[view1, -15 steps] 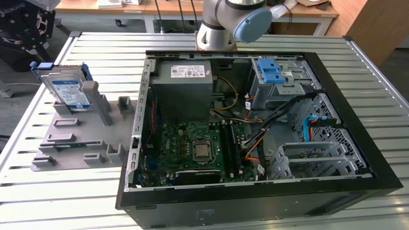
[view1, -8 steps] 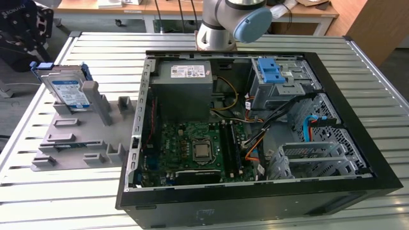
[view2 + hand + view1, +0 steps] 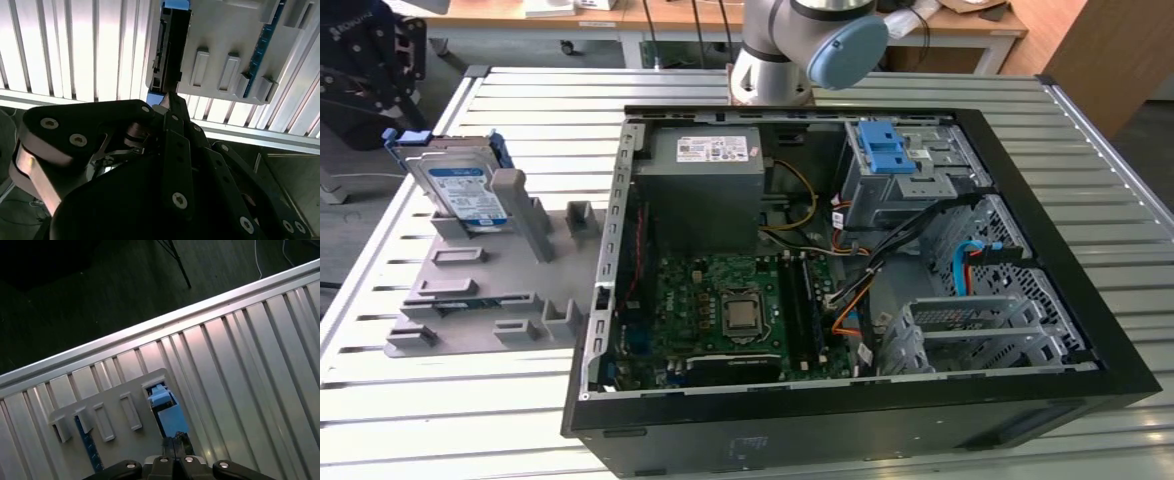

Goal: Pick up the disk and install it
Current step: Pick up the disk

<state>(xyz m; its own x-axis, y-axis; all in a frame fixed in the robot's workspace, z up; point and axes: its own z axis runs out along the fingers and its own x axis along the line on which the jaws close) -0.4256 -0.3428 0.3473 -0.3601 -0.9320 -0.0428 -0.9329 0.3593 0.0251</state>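
Standing on edge in a slot of the grey holder (image 3: pixel 480 290), the disk (image 3: pixel 460 185) is seen at the exterior view's left. Its label is turned to the camera and its blue carrier frame is clipped around it. The holder is laid on the slatted metal table (image 3: pixel 520 100), just beside the open computer case (image 3: pixel 1107 340). Inside the case, a grey drive bay (image 3: pixel 907 190) topped by a blue latch (image 3: pixel 894 150) is seen towards the exterior view's right. The arm (image 3: pixel 801 40) is mounted at the table edge behind the case.

In both wrist views the gripper (image 3: pixel 169 98) (image 3: pixel 174 444) is pointed down at the holder (image 3: pixel 225 30) (image 3: pixel 127 440). The disk (image 3: pixel 170 45) (image 3: pixel 167 415) is viewed edge-on just past the fingertips. The fingers are drawn together with no gap made out, and nothing is clamped between them. The disk is not touched, and the gripper is held apart from it, above.
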